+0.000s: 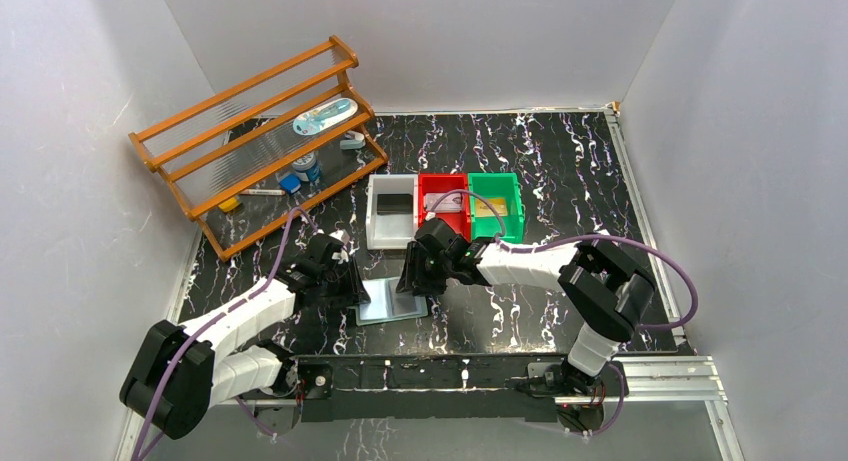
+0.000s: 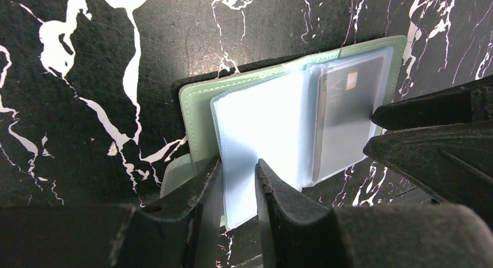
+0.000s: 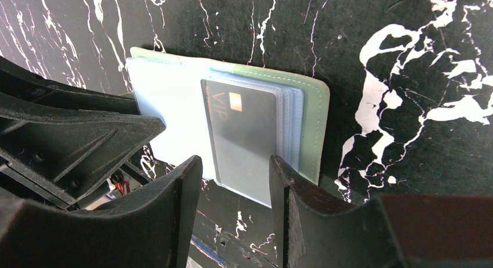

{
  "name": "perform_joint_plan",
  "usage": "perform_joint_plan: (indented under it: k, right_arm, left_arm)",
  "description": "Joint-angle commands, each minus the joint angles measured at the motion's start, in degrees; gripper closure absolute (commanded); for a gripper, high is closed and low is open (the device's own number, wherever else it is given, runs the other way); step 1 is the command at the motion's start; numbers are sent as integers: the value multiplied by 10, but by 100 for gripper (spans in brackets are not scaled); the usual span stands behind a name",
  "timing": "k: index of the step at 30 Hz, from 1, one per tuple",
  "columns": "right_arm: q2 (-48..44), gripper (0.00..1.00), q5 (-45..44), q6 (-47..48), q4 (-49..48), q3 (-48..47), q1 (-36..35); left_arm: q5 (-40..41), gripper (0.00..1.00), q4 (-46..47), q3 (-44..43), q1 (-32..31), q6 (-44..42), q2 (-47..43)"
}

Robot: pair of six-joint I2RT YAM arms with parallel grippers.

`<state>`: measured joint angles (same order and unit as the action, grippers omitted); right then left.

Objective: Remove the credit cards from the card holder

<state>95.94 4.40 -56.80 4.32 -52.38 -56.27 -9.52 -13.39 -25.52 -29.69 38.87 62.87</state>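
The grey-green card holder (image 1: 385, 309) lies spread open on the black marbled table between my two grippers. Its green cover (image 2: 195, 111) frames pale clear pockets. A grey credit card (image 3: 244, 140) marked VIP, with a gold chip, sits in a right-hand pocket, its near end within the cover's edge. The same card (image 2: 343, 122) shows in the left wrist view. My left gripper (image 2: 238, 169) is open narrowly, tips down over the holder's left pocket page. My right gripper (image 3: 235, 166) is open, one finger on each side of the card's near end.
Behind the holder stand a white bin (image 1: 375, 226) holding a dark card (image 1: 396, 203), a red bin (image 1: 443, 186) and a green bin (image 1: 512, 196). An orange wooden rack (image 1: 260, 141) with small items fills the back left. Grey walls enclose the table.
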Motion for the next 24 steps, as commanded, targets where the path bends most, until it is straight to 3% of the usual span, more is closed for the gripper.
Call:
perform_joint_plan:
  k: [1, 13, 24]
  right_arm:
    - [3, 45, -4, 5, 1, -18, -2]
    - [-6, 45, -28, 14, 31, -27, -1]
    - [13, 46, 16, 8, -15, -17, -2]
  left_arm:
    - [-12, 76, -9, 7, 1, -7, -2]
    - [-12, 76, -9, 4, 1, -9, 1]
    - [-24, 76, 0, 6, 1, -11, 2]
